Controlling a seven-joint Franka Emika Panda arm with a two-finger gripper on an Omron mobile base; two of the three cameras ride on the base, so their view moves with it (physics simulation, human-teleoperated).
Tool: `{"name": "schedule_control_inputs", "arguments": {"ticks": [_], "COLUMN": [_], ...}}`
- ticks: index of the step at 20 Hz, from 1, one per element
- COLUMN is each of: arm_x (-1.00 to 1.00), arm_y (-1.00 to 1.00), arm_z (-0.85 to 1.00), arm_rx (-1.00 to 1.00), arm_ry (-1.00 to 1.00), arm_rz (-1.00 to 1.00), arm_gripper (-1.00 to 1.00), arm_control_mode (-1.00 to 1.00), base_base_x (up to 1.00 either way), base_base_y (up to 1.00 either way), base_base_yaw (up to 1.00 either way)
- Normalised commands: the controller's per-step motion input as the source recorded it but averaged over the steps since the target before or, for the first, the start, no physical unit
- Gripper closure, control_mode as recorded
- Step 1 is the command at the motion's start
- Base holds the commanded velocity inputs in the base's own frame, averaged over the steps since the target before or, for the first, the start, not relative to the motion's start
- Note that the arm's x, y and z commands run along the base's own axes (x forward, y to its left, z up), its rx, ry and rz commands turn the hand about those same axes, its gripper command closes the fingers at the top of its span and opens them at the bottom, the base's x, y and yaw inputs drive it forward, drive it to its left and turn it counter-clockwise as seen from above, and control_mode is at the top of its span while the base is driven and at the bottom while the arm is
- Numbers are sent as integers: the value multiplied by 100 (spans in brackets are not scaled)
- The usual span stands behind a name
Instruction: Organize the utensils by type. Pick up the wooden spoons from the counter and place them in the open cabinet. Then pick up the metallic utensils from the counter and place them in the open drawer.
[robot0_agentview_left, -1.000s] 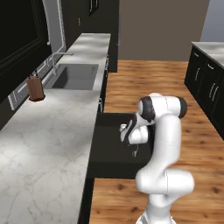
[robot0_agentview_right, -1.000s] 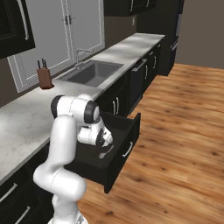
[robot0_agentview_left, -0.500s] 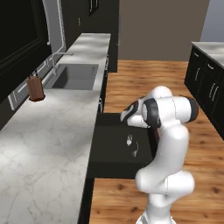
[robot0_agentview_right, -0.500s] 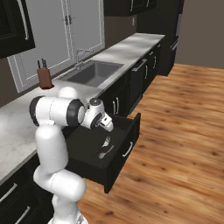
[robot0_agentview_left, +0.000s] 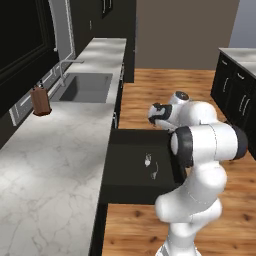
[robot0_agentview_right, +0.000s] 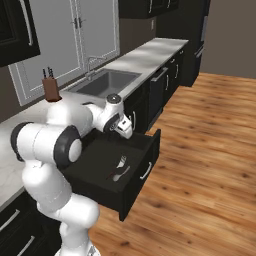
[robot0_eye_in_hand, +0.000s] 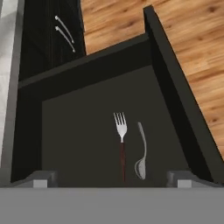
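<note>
The open drawer (robot0_agentview_left: 127, 152) (robot0_agentview_right: 97, 157) (robot0_eye_in_hand: 74, 140) stands pulled out from under the white marble counter (robot0_agentview_left: 50, 150) (robot0_agentview_right: 150, 50). On its dark floor, side by side, lie the metallic utensils: a small fork (robot0_agentview_left: 148, 160) (robot0_agentview_right: 121, 161) (robot0_eye_in_hand: 121, 131) with a dark handle and a silver spoon (robot0_agentview_left: 154, 171) (robot0_agentview_right: 119, 173) (robot0_eye_in_hand: 141, 153). My gripper (robot0_agentview_left: 153, 114) (robot0_agentview_right: 125, 131) (robot0_eye_in_hand: 113, 180) hangs open and empty above the drawer's far end, looking down at both. The wooden spoons and the open cabinet are out of view.
A sink (robot0_agentview_left: 87, 87) (robot0_agentview_right: 107, 82) with a faucet is set into the counter beyond the drawer, and a brown knife block (robot0_agentview_left: 40, 101) (robot0_agentview_right: 50, 89) stands by the wall. Wooden floor (robot0_agentview_right: 210, 150) lies beside the drawer front. More black cabinets (robot0_agentview_left: 237, 95) stand across the floor.
The arm has lifted out of the drawer and swung up toward its far end, the gripper staying open. Fork and spoon lie still in the drawer.
</note>
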Motion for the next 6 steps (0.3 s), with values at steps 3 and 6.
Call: {"name": "schedule_control_inputs", "arguments": {"ticks": [3, 6], "arm_x": [-81, -99], "arm_y": [-5, 0], "arm_z": [100, 100], "arm_rx": [1, 0], "arm_ry": [0, -1], "arm_rz": [0, 0], "arm_gripper": [-100, -100], "arm_control_mode": [-100, -100], "base_base_x": [0, 0], "base_base_y": [0, 0], "base_base_yaw": [0, 0]}}
